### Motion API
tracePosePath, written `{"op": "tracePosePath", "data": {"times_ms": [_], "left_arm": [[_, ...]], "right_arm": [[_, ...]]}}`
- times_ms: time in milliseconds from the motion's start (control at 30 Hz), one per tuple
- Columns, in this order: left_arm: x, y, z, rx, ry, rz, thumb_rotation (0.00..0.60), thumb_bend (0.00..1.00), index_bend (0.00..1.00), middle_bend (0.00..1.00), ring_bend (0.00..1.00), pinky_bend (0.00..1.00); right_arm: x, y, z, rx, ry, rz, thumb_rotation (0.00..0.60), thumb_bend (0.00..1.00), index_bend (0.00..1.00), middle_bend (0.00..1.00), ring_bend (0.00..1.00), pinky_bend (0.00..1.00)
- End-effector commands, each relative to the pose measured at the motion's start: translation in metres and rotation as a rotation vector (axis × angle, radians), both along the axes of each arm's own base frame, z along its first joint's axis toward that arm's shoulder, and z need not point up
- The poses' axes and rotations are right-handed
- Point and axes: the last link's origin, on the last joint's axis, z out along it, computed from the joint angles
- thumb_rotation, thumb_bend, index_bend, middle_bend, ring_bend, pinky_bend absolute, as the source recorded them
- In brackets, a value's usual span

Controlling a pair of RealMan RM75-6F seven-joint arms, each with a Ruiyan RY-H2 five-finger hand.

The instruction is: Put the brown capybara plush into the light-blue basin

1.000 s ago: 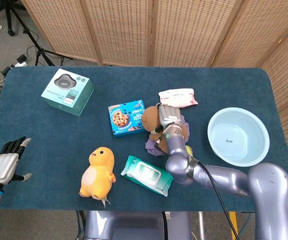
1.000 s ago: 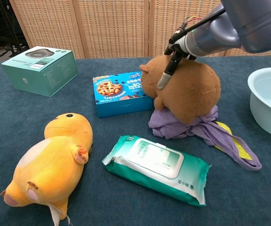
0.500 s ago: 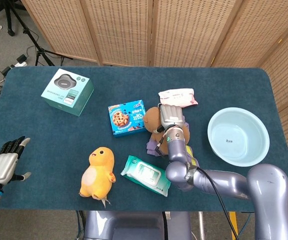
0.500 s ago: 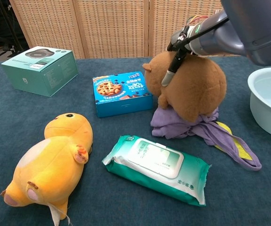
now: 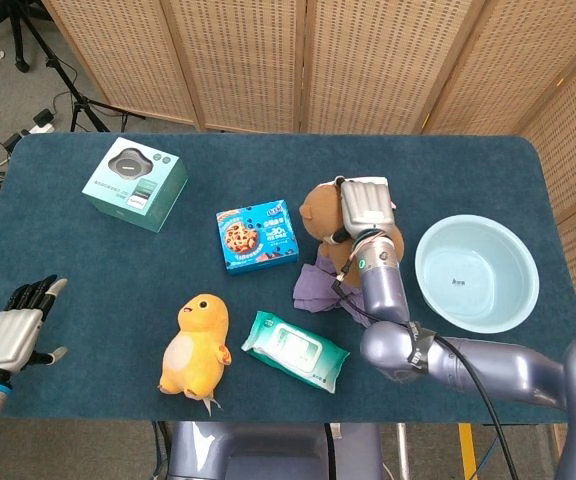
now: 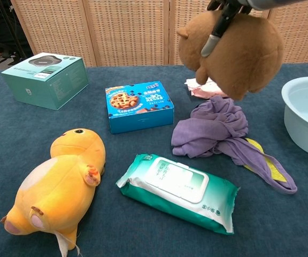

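Dark-blue cloth covers the table, and your right hand (image 5: 365, 205) has its fingers closed over the brown capybara plush (image 6: 234, 45), lifted clear above the crumpled purple cloth (image 6: 218, 128). The round light-blue plastic basin (image 5: 477, 272) sits at its four o'clock; your grip looks top-only, so a quick swing could shake the plush loose short of the rim. Your left hand (image 5: 13, 330) hovers empty, fingers apart, at the table's eight o'clock edge.

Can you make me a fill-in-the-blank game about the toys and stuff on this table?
1. The right robot hand holds the brown capybara plush up in the ____.
2. The cloth lying under the plush is ____ in colour.
3. The light-blue basin has ____ inside it yet.
4. The orange plush lies next to a pack of ____.

Missing words: air; purple; nothing; wipes
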Motion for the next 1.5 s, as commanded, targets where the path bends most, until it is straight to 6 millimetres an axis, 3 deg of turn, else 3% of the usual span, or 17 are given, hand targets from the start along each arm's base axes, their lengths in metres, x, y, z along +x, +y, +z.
{"op": "tracePosePath", "data": {"times_ms": [33, 267, 500, 700, 967, 1333, 1433, 1500], "left_arm": [[0.002, -0.001, 0.0, 0.004, 0.002, -0.009, 0.6, 0.18, 0.0, 0.0, 0.0, 0.0], [0.006, -0.004, -0.004, -0.02, 0.009, -0.022, 0.6, 0.18, 0.0, 0.0, 0.0, 0.0], [0.011, -0.008, -0.006, -0.016, 0.028, -0.048, 0.6, 0.18, 0.0, 0.0, 0.0, 0.0], [0.014, -0.011, -0.01, -0.03, 0.03, -0.051, 0.6, 0.18, 0.0, 0.0, 0.0, 0.0], [0.017, -0.013, -0.012, -0.037, 0.041, -0.062, 0.6, 0.18, 0.0, 0.0, 0.0, 0.0], [0.017, -0.015, -0.016, -0.061, 0.042, -0.058, 0.6, 0.18, 0.0, 0.0, 0.0, 0.0], [0.017, -0.015, -0.017, -0.064, 0.043, -0.058, 0.6, 0.18, 0.0, 0.0, 0.0, 0.0], [0.018, -0.015, -0.017, -0.064, 0.044, -0.06, 0.6, 0.18, 0.0, 0.0, 0.0, 0.0]], "right_arm": [[-0.017, -0.001, 0.04, -0.074, -0.042, -0.034, 0.6, 0.26, 0.64, 0.57, 0.53, 0.62], [-0.059, 0.003, 0.08, -0.104, -0.086, -0.083, 0.6, 0.26, 0.64, 0.57, 0.53, 0.62], [-0.118, 0.008, 0.111, -0.147, -0.137, -0.171, 0.6, 0.26, 0.64, 0.57, 0.53, 0.62], [-0.163, 0.015, 0.124, -0.16, -0.164, -0.226, 0.6, 0.26, 0.64, 0.57, 0.53, 0.62], [-0.209, 0.016, 0.124, -0.154, -0.225, -0.283, 0.6, 0.26, 0.64, 0.57, 0.53, 0.62], [-0.254, 0.02, 0.114, -0.147, -0.229, -0.347, 0.6, 0.26, 0.64, 0.54, 0.52, 0.62], [-0.26, 0.021, 0.112, -0.146, -0.241, -0.358, 0.6, 0.24, 0.63, 0.46, 0.45, 0.6], [-0.262, 0.022, 0.11, -0.136, -0.249, -0.364, 0.6, 0.2, 0.52, 0.3, 0.29, 0.46]]}}
